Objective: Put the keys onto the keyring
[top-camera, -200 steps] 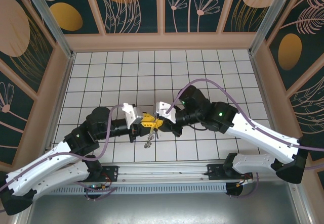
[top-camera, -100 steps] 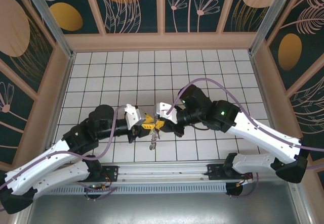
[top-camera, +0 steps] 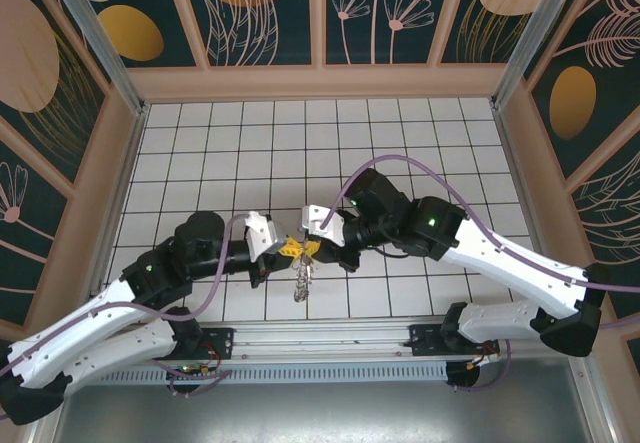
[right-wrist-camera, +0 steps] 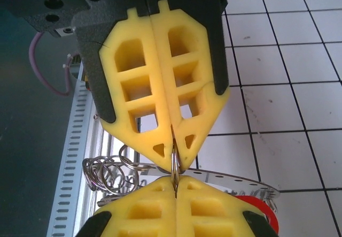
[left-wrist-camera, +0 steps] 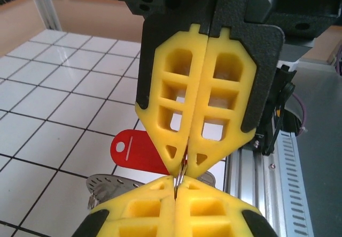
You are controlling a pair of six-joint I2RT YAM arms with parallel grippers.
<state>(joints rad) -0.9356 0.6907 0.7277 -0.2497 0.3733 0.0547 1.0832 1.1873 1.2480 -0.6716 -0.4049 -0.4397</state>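
My two grippers meet tip to tip above the tiled floor, the left gripper (top-camera: 290, 249) and the right gripper (top-camera: 311, 247). Both are shut on the same thin silver wire loop of the keyring (left-wrist-camera: 180, 176), which is pinched edge-on between the yellow pads. In the left wrist view my left gripper (left-wrist-camera: 176, 188) is at the bottom and the right gripper (left-wrist-camera: 185, 163) above it. Behind them hang the key's red plastic head (left-wrist-camera: 134, 150) and a perforated silver band (left-wrist-camera: 109, 185). The right wrist view has the loop (right-wrist-camera: 175, 167), the band (right-wrist-camera: 235, 176) and a cluster of small wire rings (right-wrist-camera: 109, 173). The key's blade is hidden.
The bundle of metal parts (top-camera: 301, 281) dangles below the grippers over the white tiled floor (top-camera: 300, 143). The aluminium rail (top-camera: 330, 338) with the arm bases runs along the near edge. Wooden walls (top-camera: 320, 81) enclose the floor on three sides.
My left gripper has closed onto the wire loop. It has shifted slightly down, and the right gripper has stayed in place.
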